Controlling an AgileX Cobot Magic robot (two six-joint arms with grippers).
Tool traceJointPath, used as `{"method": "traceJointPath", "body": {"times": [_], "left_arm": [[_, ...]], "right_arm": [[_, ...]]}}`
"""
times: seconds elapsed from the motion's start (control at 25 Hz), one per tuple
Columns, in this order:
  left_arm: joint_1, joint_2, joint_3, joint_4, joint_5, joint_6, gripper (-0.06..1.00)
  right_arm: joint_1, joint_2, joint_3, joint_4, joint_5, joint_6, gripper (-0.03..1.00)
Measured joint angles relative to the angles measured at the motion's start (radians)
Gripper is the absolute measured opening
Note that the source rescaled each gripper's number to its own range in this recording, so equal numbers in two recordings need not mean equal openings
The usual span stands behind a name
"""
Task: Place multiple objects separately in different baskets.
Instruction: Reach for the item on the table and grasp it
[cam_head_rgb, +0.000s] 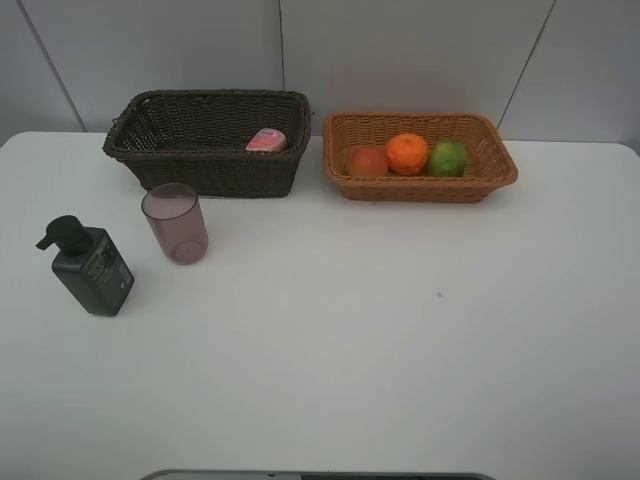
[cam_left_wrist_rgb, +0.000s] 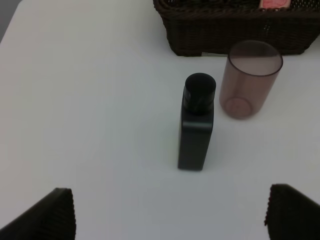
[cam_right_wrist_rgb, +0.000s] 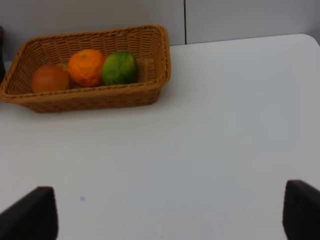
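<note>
The dark brown basket (cam_head_rgb: 205, 150) stands at the back left with the pink bar of soap lying inside. The light orange-tan basket (cam_head_rgb: 495, 175) at the back right holds the red-orange fruit (cam_head_rgb: 367, 161), the orange (cam_head_rgb: 407, 153) and the green lime (cam_head_rgb: 448, 157). The mauve cup (cam_head_rgb: 175, 223) and the dark pump bottle (cam_head_rgb: 90, 267) stand upright on the table in front of the dark basket. My left gripper (cam_left_wrist_rgb: 170, 215) is open and empty, short of the pump bottle (cam_left_wrist_rgb: 196, 125) and cup (cam_left_wrist_rgb: 248, 80). My right gripper (cam_right_wrist_rgb: 167, 212) is open and empty, well back from the tan basket (cam_right_wrist_rgb: 150, 95).
The white table (cam_head_rgb: 380, 330) ends at a grey wall behind the baskets. A small dark speck (cam_head_rgb: 438, 294) lies on the table right of centre. Neither arm shows in the exterior high view.
</note>
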Motion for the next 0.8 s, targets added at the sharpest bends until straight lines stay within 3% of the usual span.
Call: {"method": "traceJointPath", "body": {"times": [0.8], "left_arm": [[0.000,0.000,0.000,0.000,0.000,0.000,0.98]], "right_arm": [[0.000,0.000,0.000,0.000,0.000,0.000,1.00]]}}
